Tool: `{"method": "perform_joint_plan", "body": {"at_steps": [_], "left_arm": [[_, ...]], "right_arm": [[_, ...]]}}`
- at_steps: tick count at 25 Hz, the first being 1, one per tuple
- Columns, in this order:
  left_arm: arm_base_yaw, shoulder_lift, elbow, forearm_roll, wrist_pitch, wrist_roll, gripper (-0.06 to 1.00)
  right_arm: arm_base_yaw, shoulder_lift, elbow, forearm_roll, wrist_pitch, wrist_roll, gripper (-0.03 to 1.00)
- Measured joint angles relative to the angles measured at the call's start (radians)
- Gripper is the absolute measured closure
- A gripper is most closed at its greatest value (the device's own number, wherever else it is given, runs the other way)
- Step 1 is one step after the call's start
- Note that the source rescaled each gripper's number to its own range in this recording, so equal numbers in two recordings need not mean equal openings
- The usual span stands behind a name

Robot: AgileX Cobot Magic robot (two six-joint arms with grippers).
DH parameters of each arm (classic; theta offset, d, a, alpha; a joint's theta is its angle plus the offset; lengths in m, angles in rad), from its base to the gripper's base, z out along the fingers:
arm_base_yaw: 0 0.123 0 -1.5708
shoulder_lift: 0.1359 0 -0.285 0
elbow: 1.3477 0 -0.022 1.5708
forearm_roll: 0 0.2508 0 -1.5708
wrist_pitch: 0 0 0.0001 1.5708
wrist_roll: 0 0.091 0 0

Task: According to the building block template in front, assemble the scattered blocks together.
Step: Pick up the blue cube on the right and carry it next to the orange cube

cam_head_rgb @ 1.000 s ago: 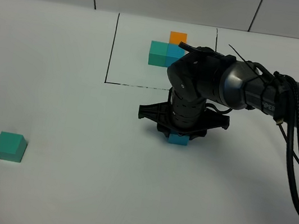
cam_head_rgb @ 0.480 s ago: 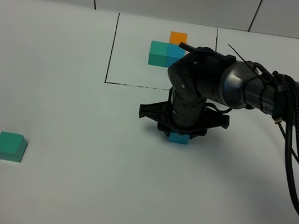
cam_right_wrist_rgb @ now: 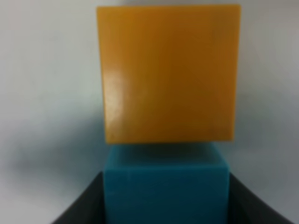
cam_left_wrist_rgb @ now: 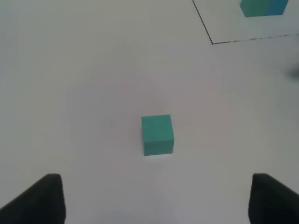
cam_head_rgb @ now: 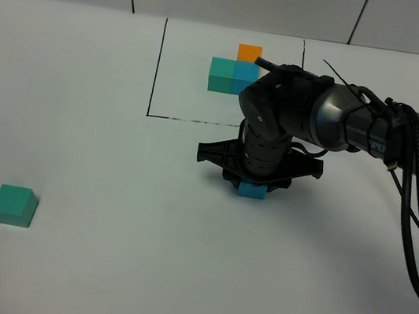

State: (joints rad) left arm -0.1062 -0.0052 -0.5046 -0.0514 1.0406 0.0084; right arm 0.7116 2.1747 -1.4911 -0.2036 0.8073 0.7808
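Blue cube [cam_right_wrist_rgb: 166, 186] against orange [cam_right_wrist_rgb: 168, 72], teal [cam_head_rgb: 14, 205] apart

High camera: the black right arm [cam_head_rgb: 279, 120] covers most of the small blue plastic cube [cam_head_rgb: 251, 193]; I see only its lower front. The loose small orange plastic cube [cam_right_wrist_rgb: 168, 74] is hidden there entirely.

Right wrist view: both cubes are blurred, and the blue one is cut off by the frame edge.

Left wrist view: the black fingertips [cam_left_wrist_rgb: 42, 198] of the left gripper [cam_left_wrist_rgb: 152, 198] and the framed three-cube template [cam_left_wrist_rgb: 261, 7] are cropped at the frame edges.
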Motion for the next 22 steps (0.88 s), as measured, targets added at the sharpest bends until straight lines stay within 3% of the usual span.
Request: {"method": "perform_joint_plan", "body": {"at_steps": [22], "left_arm": [[0.0,0.0,0.0,0.0,0.0,0.0,0.16]], "right_arm": [[-0.005,0.004,0.0,-0.008,-0.023,0.0,0.96]]}}
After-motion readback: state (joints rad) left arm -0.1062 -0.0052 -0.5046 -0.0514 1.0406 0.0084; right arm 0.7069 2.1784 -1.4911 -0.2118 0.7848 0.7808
